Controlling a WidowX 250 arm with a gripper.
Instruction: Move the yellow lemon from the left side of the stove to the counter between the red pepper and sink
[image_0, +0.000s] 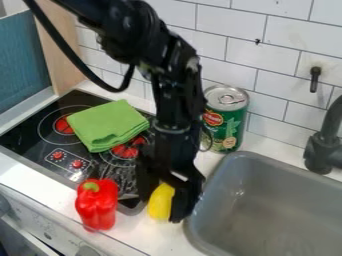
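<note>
Low over the strip of counter between the stove and the sink, the black gripper (162, 202) points downward. It is shut on a yellow object (160, 202), whose upper part and right side are partly hidden by the gripper. A red bell pepper (97, 205) with a green stem stands to the left, at the counter's front edge. Behind and left of the gripper, a folded green cloth (108, 125) lies across the stove top (59, 142). A green can (225, 117) stands upright behind the gripper, near the wall.
The grey sink (267, 172) takes up the right side, with a dark faucet (325, 145) at its back right. White tiles (260, 50) line the back. The stove top's dark corner shows between pepper and gripper. A wooden panel (61, 47) stands at back left.
</note>
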